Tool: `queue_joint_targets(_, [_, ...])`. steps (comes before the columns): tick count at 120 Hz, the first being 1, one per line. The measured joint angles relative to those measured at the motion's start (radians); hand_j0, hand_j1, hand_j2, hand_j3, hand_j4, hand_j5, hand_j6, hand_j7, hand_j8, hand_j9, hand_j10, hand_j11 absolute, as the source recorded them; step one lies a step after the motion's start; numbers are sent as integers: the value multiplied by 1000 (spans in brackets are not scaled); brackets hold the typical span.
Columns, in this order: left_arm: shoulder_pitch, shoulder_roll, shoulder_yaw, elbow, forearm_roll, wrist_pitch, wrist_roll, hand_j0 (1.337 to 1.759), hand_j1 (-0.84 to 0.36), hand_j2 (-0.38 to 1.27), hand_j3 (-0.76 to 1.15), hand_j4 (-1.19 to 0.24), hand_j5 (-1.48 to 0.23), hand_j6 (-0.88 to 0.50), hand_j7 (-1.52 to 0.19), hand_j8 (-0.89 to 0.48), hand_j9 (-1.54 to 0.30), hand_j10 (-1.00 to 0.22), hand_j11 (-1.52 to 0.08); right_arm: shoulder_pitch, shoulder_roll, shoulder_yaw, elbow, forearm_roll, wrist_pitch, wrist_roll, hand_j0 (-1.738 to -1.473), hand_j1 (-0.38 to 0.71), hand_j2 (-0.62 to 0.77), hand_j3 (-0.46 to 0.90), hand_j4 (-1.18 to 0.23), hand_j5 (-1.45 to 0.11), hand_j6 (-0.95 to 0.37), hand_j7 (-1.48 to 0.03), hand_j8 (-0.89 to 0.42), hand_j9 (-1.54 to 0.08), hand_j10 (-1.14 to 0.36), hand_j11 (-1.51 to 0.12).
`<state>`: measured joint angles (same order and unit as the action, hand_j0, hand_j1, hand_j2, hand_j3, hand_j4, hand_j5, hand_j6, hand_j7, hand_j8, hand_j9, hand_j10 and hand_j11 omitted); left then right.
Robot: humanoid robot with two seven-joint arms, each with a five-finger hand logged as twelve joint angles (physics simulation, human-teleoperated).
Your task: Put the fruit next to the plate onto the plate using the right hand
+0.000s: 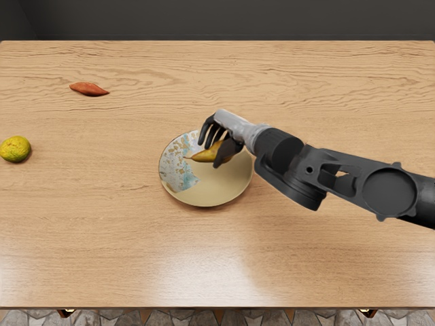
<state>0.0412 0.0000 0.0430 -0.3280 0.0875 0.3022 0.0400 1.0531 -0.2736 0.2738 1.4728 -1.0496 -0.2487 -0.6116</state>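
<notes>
Gripping pear (204,155) over plate (204,189), right hand's (221,136) fingers curled round it.
Red item (89,89) and citrus (15,149) lie well apart, near tabletop's (306,81) left edge.

The wooden table (217,258) carries three things. A cream plate (204,189) lies right under the right hand (221,136). A reddish pointed fruit (89,89) lies well to the hand's left and farther back. A yellow-green fruit (15,149) sits farther left still, by the table's edge.

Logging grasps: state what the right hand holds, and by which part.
The right hand grips a yellowish pear by its broad end, stem end free, over the plate.
</notes>
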Motion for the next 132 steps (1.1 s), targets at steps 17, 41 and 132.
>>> queue_joint_targets(17, [-1, 0, 0, 0, 0, 0, 0, 1658, 343, 1, 0, -5, -6, -5, -6, -5, -6, -5, -6, -10, 15, 9, 0, -2, 2, 0, -1658, 151, 325, 0, -472, -652, -473, -630, -333, -634, -326, -625])
queue_joint_targets(41, [0, 0, 0, 0, 0, 0, 0, 1658, 343, 1, 0, -5, -6, -5, -6, -5, -6, -5, -6, -46, 15, 176, 9, 145, 165, 1, -1658, -162, 123, 0, -178, -245, -178, -236, -126, -238, -123, -235])
queue_joint_targets(132, [2, 0, 1, 0, 0, 0, 0, 1658, 343, 1, 0, -5, -6, -5, -6, -5, -6, -5, -6, -820, -202, 1213, -61, 925, 859, 1, -1658, -345, 4, 0, -4, -6, -3, -6, -2, -6, -2, -6])
